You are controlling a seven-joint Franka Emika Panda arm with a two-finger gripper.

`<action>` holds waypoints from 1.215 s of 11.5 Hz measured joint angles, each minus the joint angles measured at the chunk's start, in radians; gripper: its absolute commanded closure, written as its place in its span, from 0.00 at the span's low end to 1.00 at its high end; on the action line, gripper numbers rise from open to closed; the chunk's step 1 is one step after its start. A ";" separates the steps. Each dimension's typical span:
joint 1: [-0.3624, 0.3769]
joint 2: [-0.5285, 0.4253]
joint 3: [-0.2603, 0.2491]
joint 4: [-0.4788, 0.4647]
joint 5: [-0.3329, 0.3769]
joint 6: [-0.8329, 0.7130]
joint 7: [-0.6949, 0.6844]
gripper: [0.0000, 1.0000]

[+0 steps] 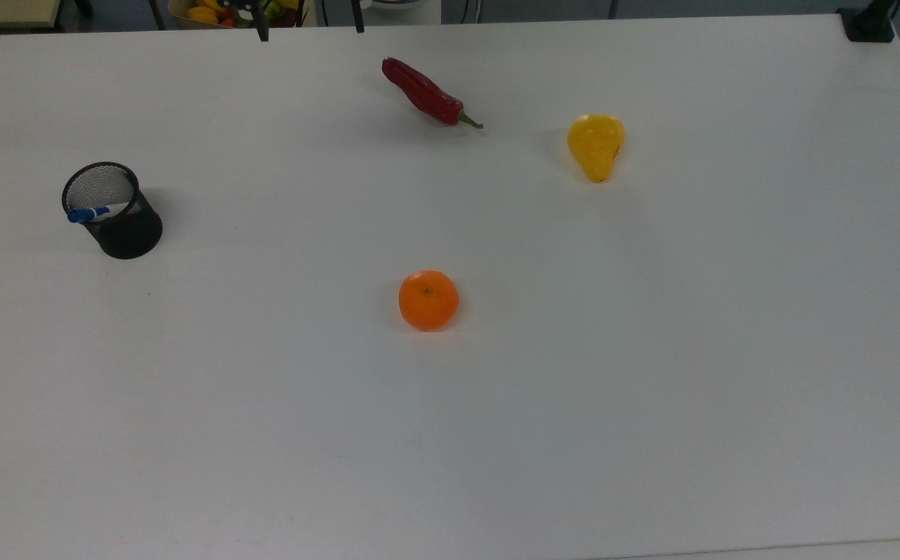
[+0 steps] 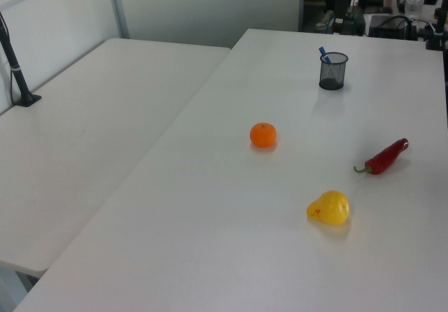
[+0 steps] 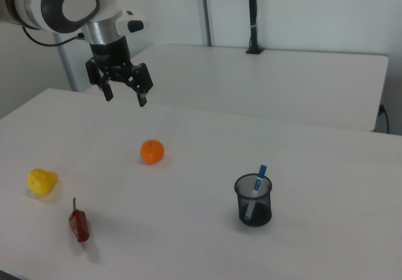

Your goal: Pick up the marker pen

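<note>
Gripper: the gripper hangs high over the table in the right view, up and to the right view's left of the orange; fingers spread wide apart, nothing between them.
Arm: the arm comes in from the right view's upper left corner, wrist pointing down.
Marker pen: the marker pen stands tilted inside the pen cup, blue cap sticking out above the rim. In the top view the marker pen leans against the rim on the top view's left side of the cup; in the left view its blue cap pokes out on the left view's left of the cup.
Pen cup: black mesh pen cup, upright, well apart from the gripper. Sits at the top view's left and far back in the left view.
Orange: the orange sits near mid-table, between cup and pear; seen also from the top and the left.
Pear: yellow pear lying on its side at the right view's left; top view's upper right; left view's foreground.
Chili: red chili lies near the right view's front edge, just below the pear; near the top view's far edge; at the left view's right.
Second table: a second table stands beside the main one in the left view.
</note>
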 measured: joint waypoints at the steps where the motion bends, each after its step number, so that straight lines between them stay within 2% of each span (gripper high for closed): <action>1: 0.000 0.000 -0.004 0.000 0.000 0.000 0.000 0.00; 6: -0.001 -0.003 -0.046 0.006 -0.001 0.002 0.000 0.00; 11: -0.006 0.005 -0.173 0.018 -0.020 0.153 -0.004 0.00; 14: -0.017 0.078 -0.241 0.015 -0.054 0.303 -0.004 0.00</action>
